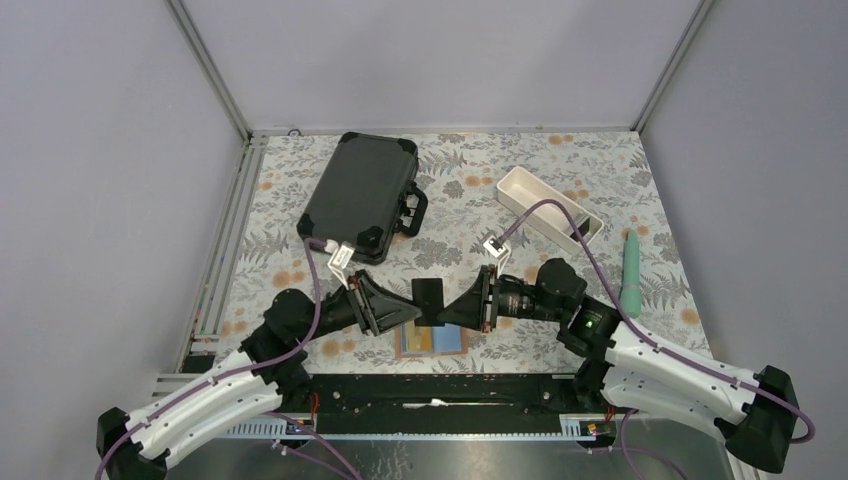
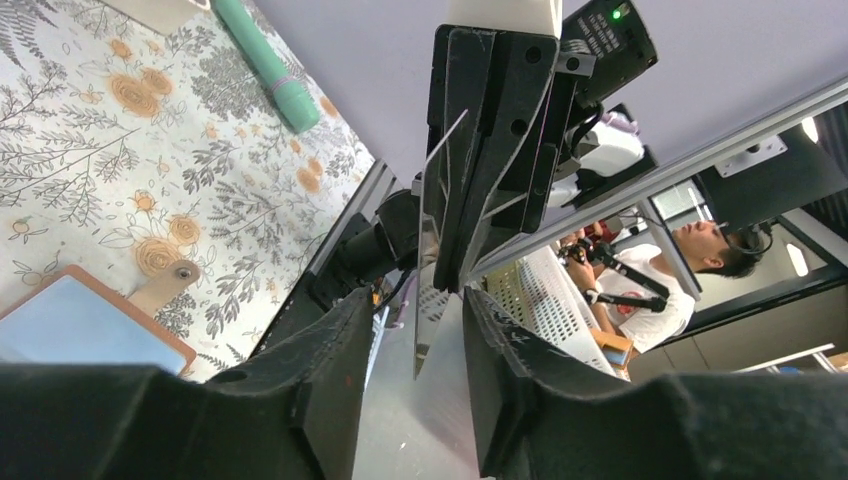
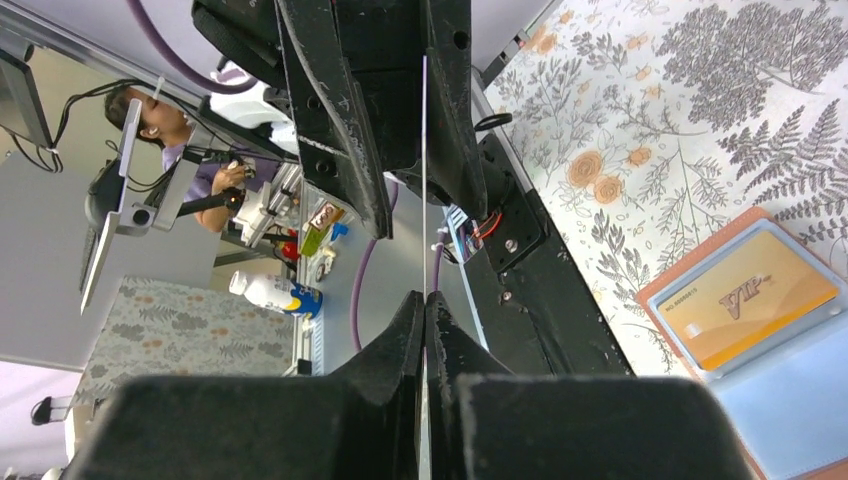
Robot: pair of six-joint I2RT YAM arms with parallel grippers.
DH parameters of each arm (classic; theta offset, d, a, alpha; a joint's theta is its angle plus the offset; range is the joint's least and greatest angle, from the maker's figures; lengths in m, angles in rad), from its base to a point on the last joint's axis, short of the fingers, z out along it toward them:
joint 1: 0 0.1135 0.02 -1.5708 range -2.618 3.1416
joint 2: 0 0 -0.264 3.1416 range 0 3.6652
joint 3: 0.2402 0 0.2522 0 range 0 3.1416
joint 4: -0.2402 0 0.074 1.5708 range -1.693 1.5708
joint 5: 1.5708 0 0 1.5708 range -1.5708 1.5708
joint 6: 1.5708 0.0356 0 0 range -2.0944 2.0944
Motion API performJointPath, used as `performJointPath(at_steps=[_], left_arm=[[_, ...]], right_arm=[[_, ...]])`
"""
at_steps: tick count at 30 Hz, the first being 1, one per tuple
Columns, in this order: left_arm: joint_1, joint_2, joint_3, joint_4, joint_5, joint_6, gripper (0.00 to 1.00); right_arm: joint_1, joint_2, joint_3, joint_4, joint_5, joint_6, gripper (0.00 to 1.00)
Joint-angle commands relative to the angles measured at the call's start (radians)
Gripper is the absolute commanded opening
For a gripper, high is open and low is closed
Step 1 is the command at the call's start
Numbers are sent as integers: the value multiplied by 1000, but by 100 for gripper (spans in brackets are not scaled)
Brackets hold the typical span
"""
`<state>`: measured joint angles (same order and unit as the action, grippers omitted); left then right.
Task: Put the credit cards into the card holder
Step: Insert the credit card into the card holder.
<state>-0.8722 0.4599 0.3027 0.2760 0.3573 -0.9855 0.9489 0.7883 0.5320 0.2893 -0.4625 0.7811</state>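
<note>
1. The right gripper (image 1: 450, 311) is pinching the black card (image 1: 428, 297), with its fingers pressed flat against both faces.
2. The card is being held flat in mid-air between the two grippers, above the bench (image 1: 462, 172).
3. The left gripper (image 1: 408, 312) is sitting spread, one finger on each side of the card's opposite end. The left wrist view is showing a gap between the card and each finger.
4. The wallet (image 1: 432, 342) is lying open on the bench just under the held card, near the front edge. Its pale blue inside is facing up and the strap with its snap is sticking out to one side.
5. A gold card (image 3: 750, 300) marked "VIP" is sitting in one of the wallet's pockets.
6. A black case (image 1: 360, 195) is lying at the far left, a white tray (image 1: 548, 205) at the far right, and a green tube (image 1: 632, 272) at the right edge. All three are lying well apart from the grippers.
</note>
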Motion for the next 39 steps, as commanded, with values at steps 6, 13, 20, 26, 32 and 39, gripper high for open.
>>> performJointPath(at_steps=[6,13,20,26,32,39], left_arm=[[1,51,38,98,57,-18,15],[1,27,0,17,-13,-35,0],[14,68,-18,-271,-123,-36,0],[16,180,-68,-243,-107,-60,0],[38,301,-130,-73,-42,-87,0],[51,423,-133,41,-4,-82,0]], right_arm=[[6,41,13,59,-97,-5,0],[7,5,54,-197,121,-53,51],[7,43,76,-624,497,-83,71],[7,177,56,-673,599,-43,58],[11,273,63,-653,613,-42,52],[13,336,46,-598,617,-47,46]])
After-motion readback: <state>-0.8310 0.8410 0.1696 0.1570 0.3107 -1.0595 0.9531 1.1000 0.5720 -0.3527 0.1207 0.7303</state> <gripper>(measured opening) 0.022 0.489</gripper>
